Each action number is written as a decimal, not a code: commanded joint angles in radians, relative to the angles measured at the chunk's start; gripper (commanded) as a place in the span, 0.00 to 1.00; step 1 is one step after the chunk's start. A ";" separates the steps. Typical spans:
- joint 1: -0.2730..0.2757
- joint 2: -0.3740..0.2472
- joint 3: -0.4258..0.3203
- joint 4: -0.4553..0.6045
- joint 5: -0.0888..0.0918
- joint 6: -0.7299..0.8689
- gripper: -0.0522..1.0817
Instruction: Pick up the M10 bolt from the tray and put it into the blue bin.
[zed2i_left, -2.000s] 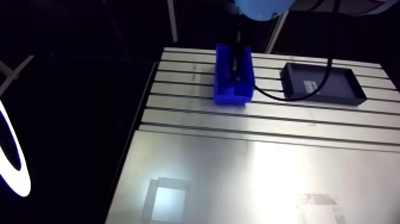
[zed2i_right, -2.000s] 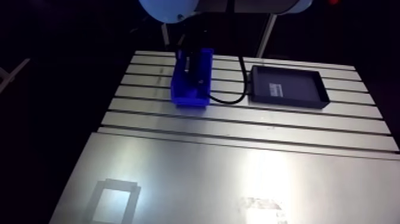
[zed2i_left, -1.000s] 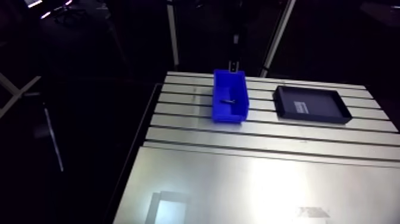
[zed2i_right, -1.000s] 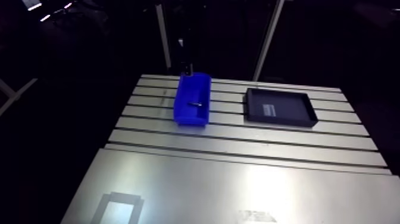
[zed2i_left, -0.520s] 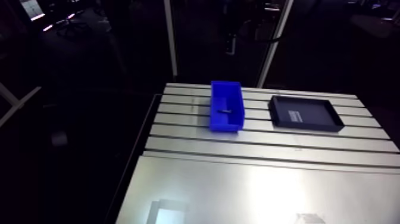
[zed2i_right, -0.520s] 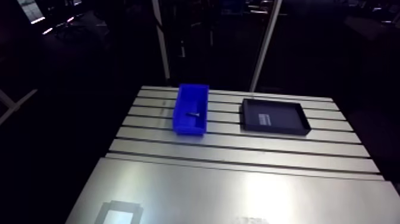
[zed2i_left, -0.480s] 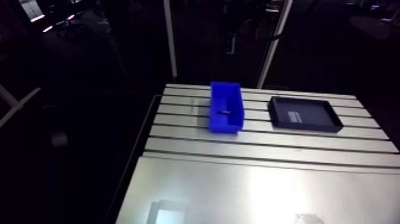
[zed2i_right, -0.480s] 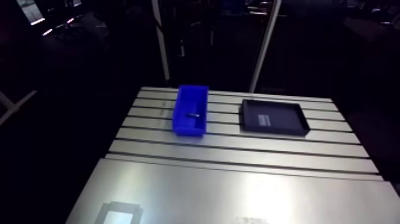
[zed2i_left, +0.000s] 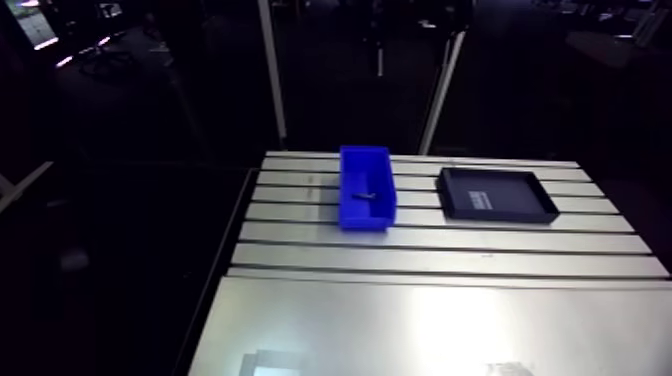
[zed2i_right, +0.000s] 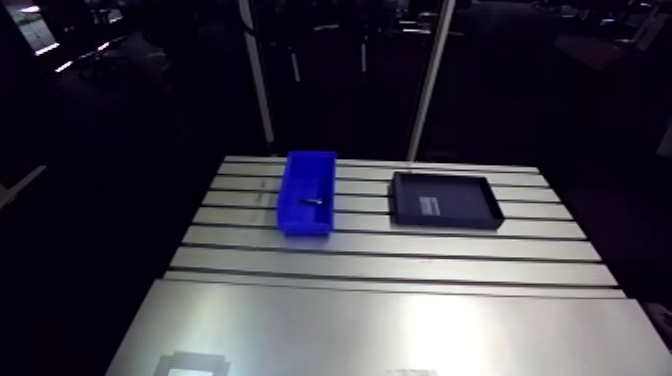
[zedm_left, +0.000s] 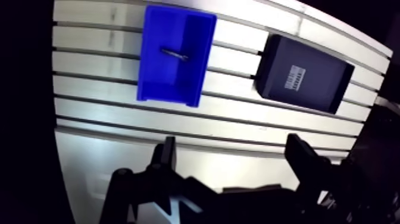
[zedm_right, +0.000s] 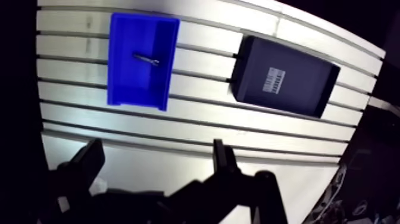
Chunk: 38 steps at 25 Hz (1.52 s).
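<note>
The tool (zedm_left: 231, 146) stands wide open above the tabletop (zedm_left: 238, 116), its two fingers well apart with nothing between them. The M10 bolt (zedm_left: 174, 55) lies inside the blue bin (zedm_left: 168, 95), ahead of the tool. In the arm view the bin sits at mid-frame, with the black tray (zedm_left: 324, 89) to its right. Earlier the wrist hung over the bin; now it is out of the arm view.
</note>
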 joint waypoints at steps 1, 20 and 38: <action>-0.039 -0.004 -0.026 0.004 -0.002 0.135 0.05; -0.041 -0.067 -0.075 0.053 0.012 0.187 0.05; -0.038 -0.157 -0.060 0.136 0.038 0.182 0.05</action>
